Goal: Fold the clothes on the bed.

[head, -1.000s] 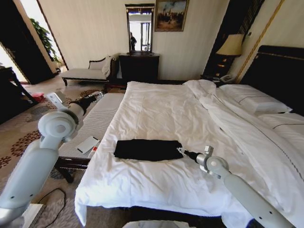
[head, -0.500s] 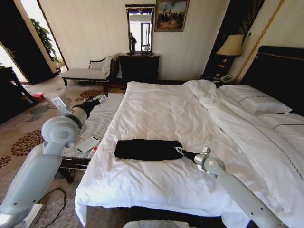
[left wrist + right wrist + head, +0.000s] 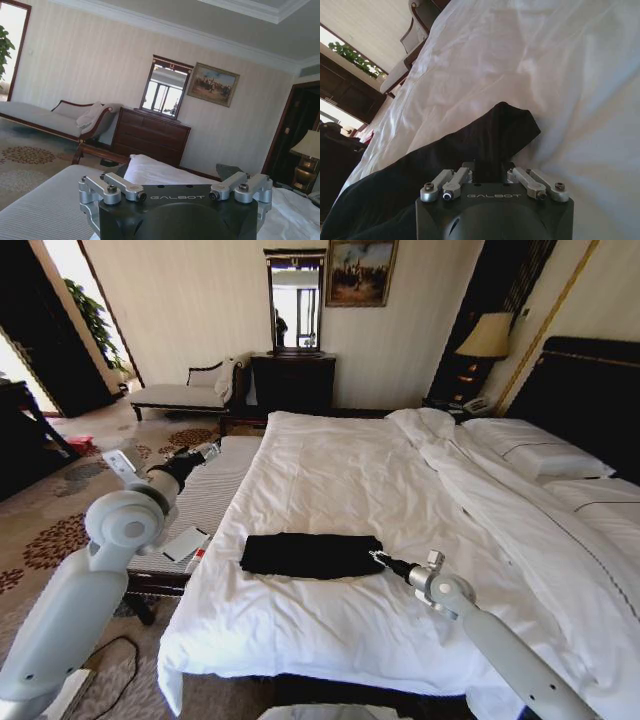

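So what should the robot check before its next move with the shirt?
1. Shirt is flat on the bed: ok, it lies as a folded dark strip.
2. Right end effector is at the shirt's edge: ok.
3. Right end effector has hold of the cloth: cannot tell.
4. Left end effector is out of the way: ok, raised over the bench.
5. White lettering is tucked in: cannot tell.

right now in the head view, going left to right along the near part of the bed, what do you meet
left hand over the striped bench → black folded T-shirt on the bed → right hand at the shirt's right end → rumpled duvet → pillows
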Motion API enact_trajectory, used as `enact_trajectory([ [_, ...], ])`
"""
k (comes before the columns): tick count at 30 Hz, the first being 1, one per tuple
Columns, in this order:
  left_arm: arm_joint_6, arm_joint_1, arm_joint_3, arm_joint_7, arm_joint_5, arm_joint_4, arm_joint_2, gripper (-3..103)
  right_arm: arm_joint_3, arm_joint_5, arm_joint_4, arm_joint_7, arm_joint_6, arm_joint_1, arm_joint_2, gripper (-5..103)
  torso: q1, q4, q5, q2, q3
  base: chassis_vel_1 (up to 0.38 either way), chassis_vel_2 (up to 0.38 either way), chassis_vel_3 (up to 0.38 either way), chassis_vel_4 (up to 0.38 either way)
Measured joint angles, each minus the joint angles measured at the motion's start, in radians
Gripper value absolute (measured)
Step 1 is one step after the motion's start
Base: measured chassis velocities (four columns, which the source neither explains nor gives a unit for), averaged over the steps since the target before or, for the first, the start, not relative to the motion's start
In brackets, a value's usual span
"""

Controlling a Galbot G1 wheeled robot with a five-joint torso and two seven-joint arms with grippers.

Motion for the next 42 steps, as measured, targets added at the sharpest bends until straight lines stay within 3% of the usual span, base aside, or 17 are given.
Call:
enact_trajectory([
  [1, 0.0, 0.0, 0.0, 0.0, 0.0, 0.0, 0.0, 100, 0.0, 0.0, 0.0, 0.0, 0.0, 0.0, 0.0, 28, 0.0, 0.0, 0.0, 0.0, 0.0, 0.0, 0.0, 0.0, 0.0],
  [4, 0.0, 0.006, -0.008, 0.0, -0.002, -0.008, 0.004, 100, -0.004, -0.02, 0.002, -0.011, 0.006, -0.004, 0.0, 13, 0.0, 0.0001, 0.0, 0.0, 0.0, 0.0, 0.0, 0.0, 0.0],
  [9, 0.0, 0.014, -0.016, -0.001, -0.003, -0.012, 0.009, 100, -0.006, -0.038, 0.006, -0.028, 0.015, -0.01, -0.001, 2, 0.0, 0.0, 0.0, 0.0, 0.0, 0.0, 0.0, 0.0, 0.0],
  [15, -0.001, 0.015, -0.022, -0.004, -0.003, -0.01, 0.015, 100, 0.016, -0.034, 0.033, -0.044, 0.05, -0.01, -0.011, 1, 0.0, 0.0001, 0.0001, 0.0, 0.0, 0.0, 0.0, 0.0, 0.0],
  [19, -0.001, 0.015, -0.029, -0.004, -0.003, -0.009, 0.018, 100, 0.05, 0.006, 0.079, 0.016, 0.037, -0.019, -0.043, 1, 0.0, 0.0003, 0.0002, 0.0, 0.0, 0.0, 0.0, 0.0, 0.0],
  [33, -0.003, 0.036, -0.065, -0.008, 0.0, -0.006, 0.01, 100, 0.141, 0.103, 0.149, 0.114, -0.011, -0.047, -0.257, 1, 0.0, 0.0001, 0.0001, 0.0, 0.0, 0.0, 0.0, 0.0, 0.0],
  [42, -0.001, 0.015, -0.065, -0.008, -0.008, 0.001, 0.01, 100, 0.108, 0.096, 0.175, 0.146, -0.016, 0.005, -0.274, 1, 0.0, 0.0001, 0.0, 0.0, 0.0, 0.0, 0.0, 0.0, 0.0],
])
